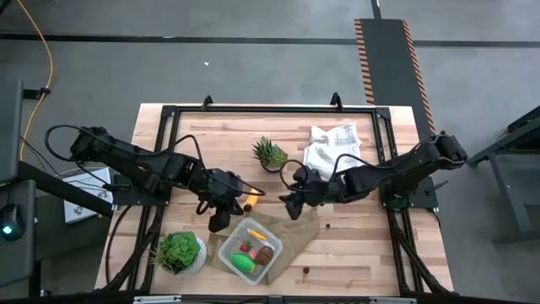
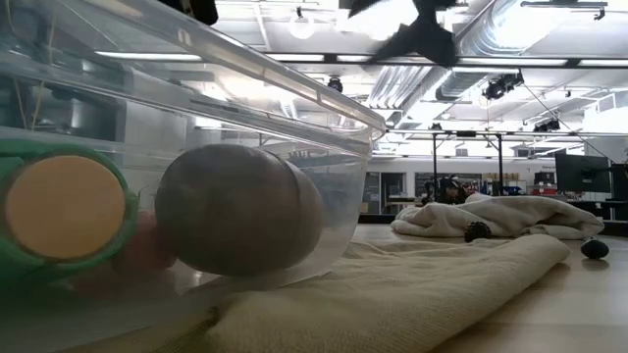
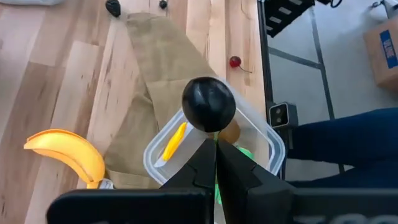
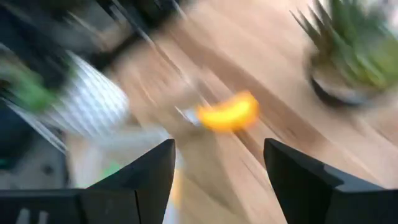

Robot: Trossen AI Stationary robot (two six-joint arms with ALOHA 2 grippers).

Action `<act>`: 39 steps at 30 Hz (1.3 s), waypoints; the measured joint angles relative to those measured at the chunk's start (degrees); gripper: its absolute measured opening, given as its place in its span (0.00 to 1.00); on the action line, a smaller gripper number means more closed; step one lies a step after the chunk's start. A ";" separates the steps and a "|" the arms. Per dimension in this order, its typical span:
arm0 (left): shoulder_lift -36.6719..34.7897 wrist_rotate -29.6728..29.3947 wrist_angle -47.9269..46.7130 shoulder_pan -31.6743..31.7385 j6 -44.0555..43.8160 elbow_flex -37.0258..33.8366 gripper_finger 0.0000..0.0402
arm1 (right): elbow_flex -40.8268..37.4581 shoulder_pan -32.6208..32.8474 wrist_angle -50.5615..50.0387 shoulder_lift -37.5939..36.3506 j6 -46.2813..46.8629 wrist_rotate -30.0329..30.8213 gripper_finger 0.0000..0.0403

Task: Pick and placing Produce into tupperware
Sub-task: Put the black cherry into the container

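The clear tupperware stands on a brown cloth at the near middle. It holds a green piece, a brown kiwi and a yellow-orange piece. A yellow banana lies on the wood just beyond it. My left gripper is shut, with a black round piece at its tips, above the box's far-left corner. My right gripper hovers open to the right of the banana, pointing at it and touching nothing. My left gripper has the black round piece right at its shut fingertips, which meet the ball's near underside. What they pinch there is hidden by the ball. The fingers slant down from the table's left. The ball is clear of the table, over the tupperware's rim.
A spiky plant stands far of centre, with a white cloth to its right. A leafy plant in a white pot stands left of the box. A red cherry lies near the front edge. Small dark pieces lie farther off.
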 joint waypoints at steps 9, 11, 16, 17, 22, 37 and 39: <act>6.83 0.97 5.65 -3.15 -1.69 0.02 0.00 | -0.11 1.34 -24.23 -1.17 2.60 -9.23 0.59; 8.75 0.97 5.55 -4.12 -2.68 -0.02 0.00 | -0.17 2.39 -27.15 -1.44 2.61 -9.27 0.59; 12.62 0.75 5.99 -6.35 -5.96 -0.02 0.00 | -0.26 4.66 -34.16 -2.12 2.21 -8.95 0.59; 13.34 0.75 5.97 -6.72 -6.64 -0.02 0.00 | -0.26 4.99 -34.89 -2.15 2.15 -8.78 0.59; 16.52 0.27 5.59 -8.03 -10.00 -0.04 0.00 | -0.24 6.70 -38.10 -2.15 1.17 -8.24 0.59; 21.72 0.91 5.78 -8.37 -16.37 -0.02 0.00 | -0.24 10.68 -39.89 -2.13 2.87 -6.54 0.59; 21.72 0.90 5.77 -8.37 -16.38 -0.04 0.00 | -0.24 11.05 -39.91 -2.13 2.92 -6.32 0.59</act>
